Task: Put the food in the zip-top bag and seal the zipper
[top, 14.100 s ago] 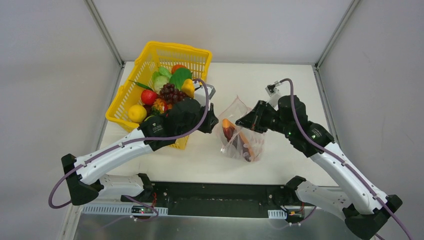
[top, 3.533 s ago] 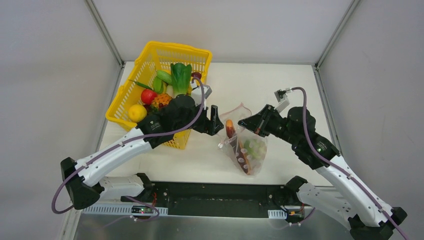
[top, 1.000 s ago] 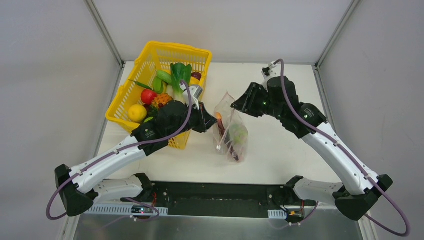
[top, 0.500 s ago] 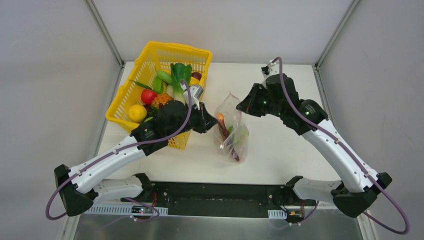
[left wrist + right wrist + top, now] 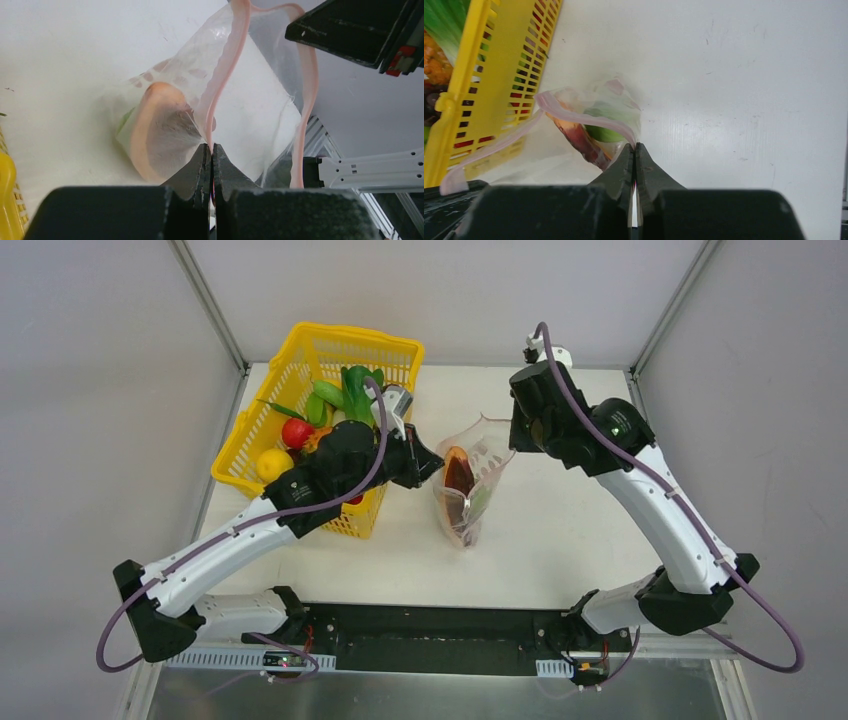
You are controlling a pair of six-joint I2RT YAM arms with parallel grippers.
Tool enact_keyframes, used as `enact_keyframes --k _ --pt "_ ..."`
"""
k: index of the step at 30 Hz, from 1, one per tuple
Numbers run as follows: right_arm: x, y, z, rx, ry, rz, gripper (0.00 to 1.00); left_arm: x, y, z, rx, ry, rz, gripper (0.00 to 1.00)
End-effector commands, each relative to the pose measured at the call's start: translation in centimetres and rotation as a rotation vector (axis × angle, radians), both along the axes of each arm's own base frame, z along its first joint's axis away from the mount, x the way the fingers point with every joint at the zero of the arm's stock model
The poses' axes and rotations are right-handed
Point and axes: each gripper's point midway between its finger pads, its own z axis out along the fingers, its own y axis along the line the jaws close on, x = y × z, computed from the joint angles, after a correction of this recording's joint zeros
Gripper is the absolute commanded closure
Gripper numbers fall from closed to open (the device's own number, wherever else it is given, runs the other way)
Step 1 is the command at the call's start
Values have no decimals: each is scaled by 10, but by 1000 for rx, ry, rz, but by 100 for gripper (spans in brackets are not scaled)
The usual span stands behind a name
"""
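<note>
The zip-top bag [image 5: 463, 502] is held just beside the yellow basket [image 5: 300, 352], on its right-arm side, with the mouth up and spread open. The left gripper [image 5: 211, 148] is closed on the zipper [image 5: 234, 60] at the mouth edge nearer the basket. The right gripper [image 5: 635, 146] is closed on the zipper at the edge farther from the basket. Food [image 5: 459, 471] lies inside the bag; more fills the basket

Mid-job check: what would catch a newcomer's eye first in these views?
The clear zip-top bag, pinched at its pink zipper by the left gripper and right gripper, is held open mid-table with food inside. Back left, a yellow basket brims with toy produce.
</note>
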Motion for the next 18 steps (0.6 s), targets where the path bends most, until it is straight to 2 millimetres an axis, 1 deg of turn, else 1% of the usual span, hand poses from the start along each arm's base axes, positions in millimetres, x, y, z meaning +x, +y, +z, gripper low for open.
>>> enact_keyframes --k 1,3,5,6,9,10,12,14,15,17,18 --pt "-4 -22 5 -94 -38 -3 100 7 -1 30 -32 -77 26 100" --pt "-3 -23 22 -55 -98 0 100 8 -6 29 -48 -74 14 100" --pt "-2 -31 38 -43 -155 -28 100 9 -11 31 -57 -74 6 100" --pt "-2 -35 43 -50 -174 -40 100 9 -14 36 -64 -80 -5 100" --pt "0 -54 53 -82 -227 -108 100 6 -33 49 -98 -88 -78 100" --pt "-1 -58 57 -77 -241 -121 100 7 -39 52 -104 -83 -95 100" --pt "-4 -59 63 -38 -263 -122 100 8 -51 58 -111 -76 -132 100" --pt "-7 -55 65 -1 -272 -101 100 10 -58 58 -118 -67 -144 100" --pt "-8 -52 63 13 -269 -86 100 12 -58 53 -116 -60 -134 100" --pt "-8 -44 52 34 -251 -61 100 20 -54 37 -88 -42 -87 100" --pt "-8 -36 40 45 -224 -36 100 23 -51 24 -65 -29 -59 100"
